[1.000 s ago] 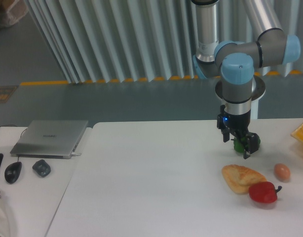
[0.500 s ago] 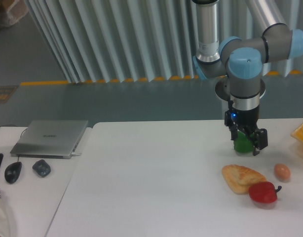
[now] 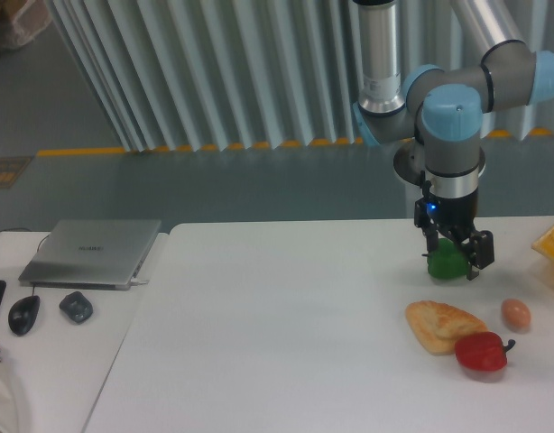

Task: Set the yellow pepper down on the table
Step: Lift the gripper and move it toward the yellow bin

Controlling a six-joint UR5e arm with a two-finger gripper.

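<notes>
Yellow pepper: not located in this view. My gripper (image 3: 455, 259) hangs over the green pepper (image 3: 446, 262) on the table (image 3: 277, 325); whether my jaws pinch it, I cannot tell. Outward lie 1 pastry (image 3: 442, 325), 1 red pepper (image 3: 481, 352), 1 egg (image 3: 516, 313). Direction to target: undetermined.

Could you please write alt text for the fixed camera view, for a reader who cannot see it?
A robot arm's hand hangs over a green pepper on a white table, near a pastry, red pepper and egg.
</notes>
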